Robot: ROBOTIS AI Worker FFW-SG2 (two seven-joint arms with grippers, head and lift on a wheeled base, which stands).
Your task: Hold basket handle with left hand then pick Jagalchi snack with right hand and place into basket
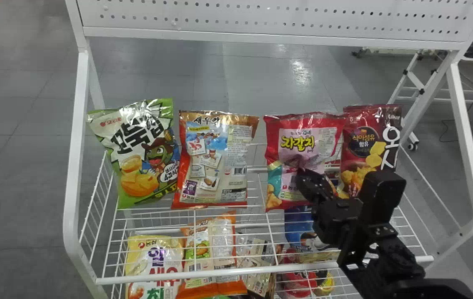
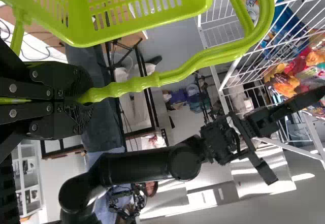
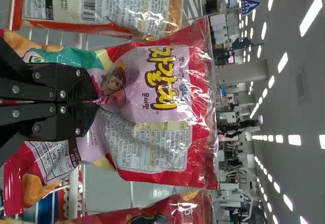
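The left end effector (image 2: 85, 97) pinches the basket handle (image 2: 137, 84) — best kept steady. The right end effector (image 3: 95, 101) pinches the Jagalchi snack (image 3: 152, 148) at the wire rack (image 1: 203, 274) — ease it up, uncrushed, clear of the neighbouring bags (image 1: 215, 160).

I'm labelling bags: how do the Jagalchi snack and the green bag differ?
The Jagalchi snack is mainly red and pink, the green bag green and white. The right gripper pinches the Jagalchi snack; no gripper holds the green bag. Both bear a cartoon figure.
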